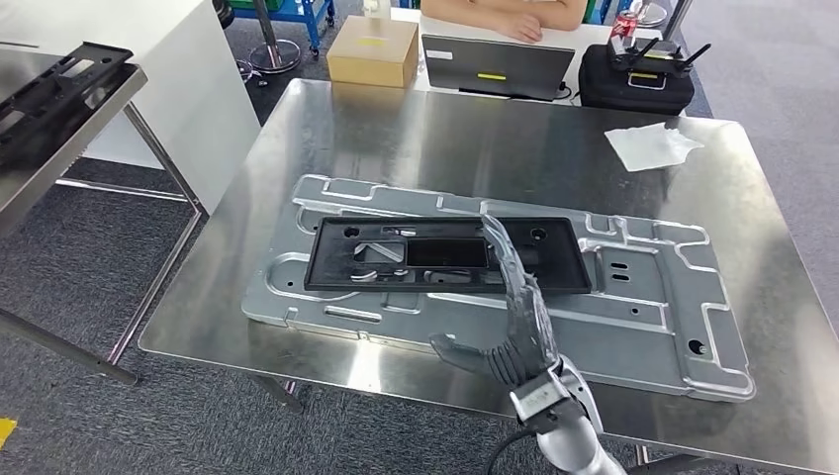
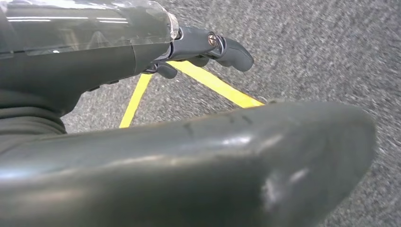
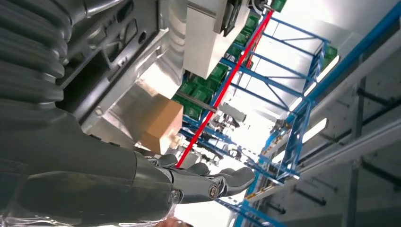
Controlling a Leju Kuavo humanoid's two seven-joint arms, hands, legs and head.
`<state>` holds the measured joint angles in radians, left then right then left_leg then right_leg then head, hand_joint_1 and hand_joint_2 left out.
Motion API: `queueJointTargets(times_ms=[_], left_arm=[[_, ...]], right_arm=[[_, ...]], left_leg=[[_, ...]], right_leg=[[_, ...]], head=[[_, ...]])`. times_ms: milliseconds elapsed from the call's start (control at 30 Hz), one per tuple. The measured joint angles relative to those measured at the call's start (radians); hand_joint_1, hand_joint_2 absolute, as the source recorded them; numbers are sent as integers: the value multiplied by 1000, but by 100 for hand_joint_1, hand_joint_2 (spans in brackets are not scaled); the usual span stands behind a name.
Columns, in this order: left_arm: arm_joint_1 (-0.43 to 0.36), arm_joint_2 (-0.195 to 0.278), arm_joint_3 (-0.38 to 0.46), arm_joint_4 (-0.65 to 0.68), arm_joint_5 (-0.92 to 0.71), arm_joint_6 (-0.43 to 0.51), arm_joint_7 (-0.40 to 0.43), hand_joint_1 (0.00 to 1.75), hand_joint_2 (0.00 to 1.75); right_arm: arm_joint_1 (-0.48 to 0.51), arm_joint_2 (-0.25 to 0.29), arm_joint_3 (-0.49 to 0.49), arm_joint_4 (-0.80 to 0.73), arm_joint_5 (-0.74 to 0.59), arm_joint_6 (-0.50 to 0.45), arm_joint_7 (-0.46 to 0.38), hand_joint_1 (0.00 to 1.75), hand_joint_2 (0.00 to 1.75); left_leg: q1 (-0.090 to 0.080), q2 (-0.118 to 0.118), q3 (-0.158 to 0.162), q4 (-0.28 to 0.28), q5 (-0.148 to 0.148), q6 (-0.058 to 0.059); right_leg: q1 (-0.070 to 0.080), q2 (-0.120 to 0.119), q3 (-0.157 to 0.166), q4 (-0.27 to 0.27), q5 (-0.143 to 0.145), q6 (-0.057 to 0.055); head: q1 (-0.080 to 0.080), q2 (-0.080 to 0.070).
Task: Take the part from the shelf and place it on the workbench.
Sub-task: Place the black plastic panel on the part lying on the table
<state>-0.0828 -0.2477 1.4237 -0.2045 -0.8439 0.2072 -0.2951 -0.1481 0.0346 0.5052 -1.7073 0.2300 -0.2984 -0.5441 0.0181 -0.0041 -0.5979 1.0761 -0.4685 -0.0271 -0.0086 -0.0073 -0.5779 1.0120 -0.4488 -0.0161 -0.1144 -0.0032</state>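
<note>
The right hand point(image 1: 521, 332) reaches over the near edge of the workbench point(image 1: 416, 148), fingers stretched out and apart, holding nothing, its tips over the far long edge of the black part point(image 1: 445, 254). That part lies flat on the silver stamped plate point(image 1: 653, 317) at the bench's middle, so the placing looks done; the sound move is to lift the hand straight up and back toward six o'clock without dragging the frame. The left hand point(image 2: 198, 47) hangs over grey carpet and yellow floor tape point(image 2: 217, 85), fingers loosely extended, empty. At one o'clock lies a crumpled plastic sheet point(image 1: 651, 145); at twelve, a laptop point(image 1: 498, 65), cardboard box point(image 1: 374, 49) and a person's forearms point(image 1: 505, 14). Nothing blocks the retreat.
</note>
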Motion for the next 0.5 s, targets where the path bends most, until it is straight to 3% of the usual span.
queueJointTargets(times_ms=[33,100,167,200,300,333,367,400,433,500], left_arm=[[0,-1,0,0,-1,-2,0,0,0],[0,-2,0,0,-3,-8,1,0,0],[0,-3,0,0,-6,-14,5,0,0],[-1,-4,0,0,-7,-17,6,0,0],[-1,-5,0,0,-14,-24,7,0,0],[-1,-5,0,0,-16,-27,7,0,0],[-1,-5,0,0,-17,-29,7,0,0],[-1,-5,0,0,-18,-31,7,0,0],[-1,-4,0,0,-20,-33,7,0,0],[-1,-4,-1,0,-24,-37,7,0,0]], right_arm=[[31,-7,-10,-19,-16,1,-7,0,87],[87,-18,-37,-42,-49,11,-17,0,0],[138,-22,-77,-53,-77,23,-23,0,0],[162,-22,-102,-56,-87,29,-26,0,0],[216,-22,-170,-59,-99,38,-41,0,0],[228,-22,-185,-59,-99,39,-45,0,0],[240,-22,-196,-59,-99,40,-47,0,0],[251,-21,-208,-59,-97,40,-48,0,0],[260,-21,-220,-59,-92,39,-48,0,0],[273,-17,-244,-58,-71,28,-48,0,0]], left_leg=[[-1,-1,19,-39,12,5],[-6,-3,27,-54,16,17],[-5,-2,25,-60,25,33],[-4,-1,22,-65,31,42],[-4,2,1,-69,51,56],[-5,2,-9,-68,57,57],[-5,3,-20,-66,64,56],[-6,1,-31,-64,70,54],[-6,-3,-42,-60,77,51],[-6,-15,-65,-54,94,43]], right_leg=[[2,1,-1,4,-1,5],[4,1,-4,7,0,16],[1,2,-5,11,-6,28],[-1,3,-10,27,-25,33],[-5,6,-64,182,-147,45],[-6,7,-82,240,-180,48],[-6,6,-85,271,-192,50],[-6,6,-71,268,-185,50],[-6,7,-37,227,-163,48],[-6,24,61,88,-123,40]], head=[[0,0],[0,0],[0,0],[0,0],[0,0],[0,0],[0,0],[0,0],[0,0],[0,0]])
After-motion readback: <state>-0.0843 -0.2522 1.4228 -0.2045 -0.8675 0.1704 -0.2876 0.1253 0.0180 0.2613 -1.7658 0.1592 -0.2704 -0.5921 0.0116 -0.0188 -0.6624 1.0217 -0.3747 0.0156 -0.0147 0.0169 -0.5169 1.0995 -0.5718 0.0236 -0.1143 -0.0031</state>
